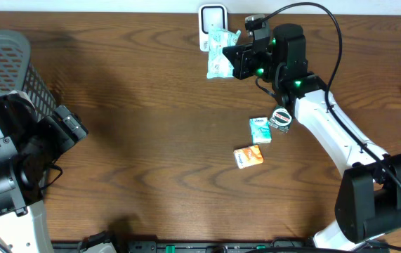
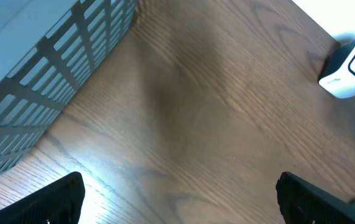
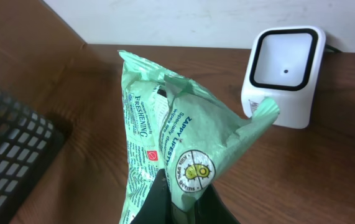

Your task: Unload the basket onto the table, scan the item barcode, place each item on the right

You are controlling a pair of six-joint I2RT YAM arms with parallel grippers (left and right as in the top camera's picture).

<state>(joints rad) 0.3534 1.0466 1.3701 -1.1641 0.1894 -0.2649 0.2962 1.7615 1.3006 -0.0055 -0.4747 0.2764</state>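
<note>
While right gripper (image 3: 178,202) clamps green packet (image 3: 165,137) by lower end, just before scanner (image 3: 283,71) at far table edge, you risk misread: crumpled film hides barcode; thin pinch may slip. Left gripper (image 2: 183,200) wide, empty.

light: bright, even | glare: pale sheen on table (image 2: 99,171) | shadow: soft beside basket (image 1: 3,60) | focus: mostly sharp
</note>
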